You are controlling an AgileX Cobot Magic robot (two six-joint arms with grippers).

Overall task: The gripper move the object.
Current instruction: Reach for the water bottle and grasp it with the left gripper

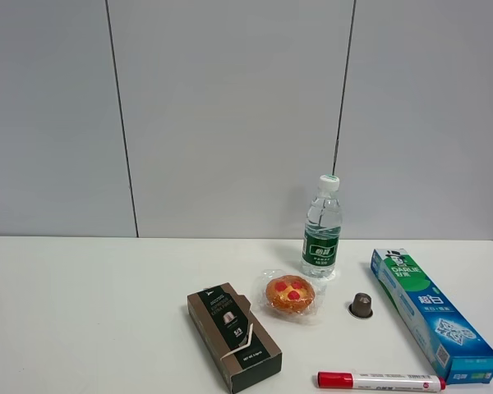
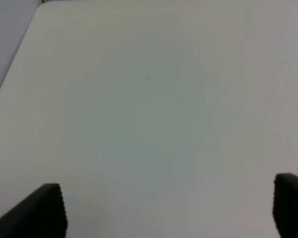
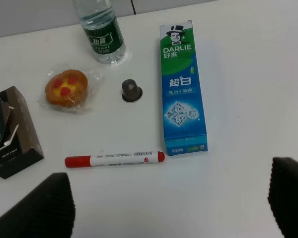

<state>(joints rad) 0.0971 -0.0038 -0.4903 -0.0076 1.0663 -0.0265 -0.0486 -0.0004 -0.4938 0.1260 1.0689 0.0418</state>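
Note:
A small clear water bottle with a white-green cap and dark green label stands upright at the back of the white table. It also shows in the right wrist view, with its top cut off. Neither gripper shows in the exterior high view. My right gripper is open and empty, above the table nearer than the red marker, apart from the bottle. My left gripper is open and empty over bare table.
A wrapped pastry, a brown capsule, a blue-green toothpaste box, a red-capped marker and a dark brown box lie around the bottle. The same things show in the right wrist view: toothpaste box, marker.

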